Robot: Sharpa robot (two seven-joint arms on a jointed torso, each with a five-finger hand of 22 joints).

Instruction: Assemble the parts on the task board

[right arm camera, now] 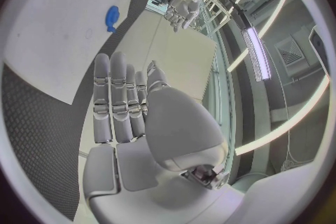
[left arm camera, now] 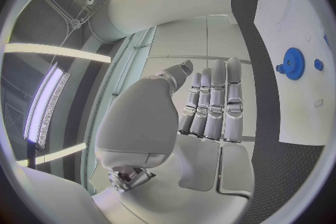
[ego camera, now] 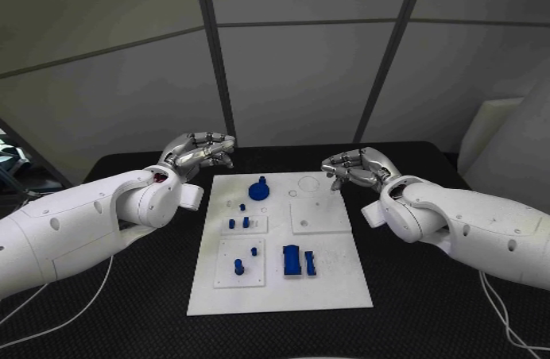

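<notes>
Both hands hang above the far corners of the board (ego camera: 279, 295), nothing in either; the left hand (ego camera: 197, 152) has its fingers laid side by side and fairly straight in its wrist view, empty, so I'd call it open and idle; the right hand (ego camera: 358, 167) looks much the same from its own wrist, fingers extended together, holding nothing.

The gear (ego camera: 260, 189) lies on the board just inward of the left hand and a little nearer the robot, well across from the right; beyond it towards the robot sit small pegs (ego camera: 241, 220), then a taller block (ego camera: 292, 260) with a slim piece (ego camera: 309, 264) beside it and another peg (ego camera: 238, 266), all well back from both hands, between the two arms.

Handling, as a guess: these parts look like rigid plastic, light, smooth, likely to skid or tip if nudged rather than pinched; the gear wants a pinch across its toothed rim or on the raised hub; the block wants its two broad faces; the pegs need a fine fingertip pinch from above. The board itself is stiff and flat; whether it is fixed down I cannot tell.
</notes>
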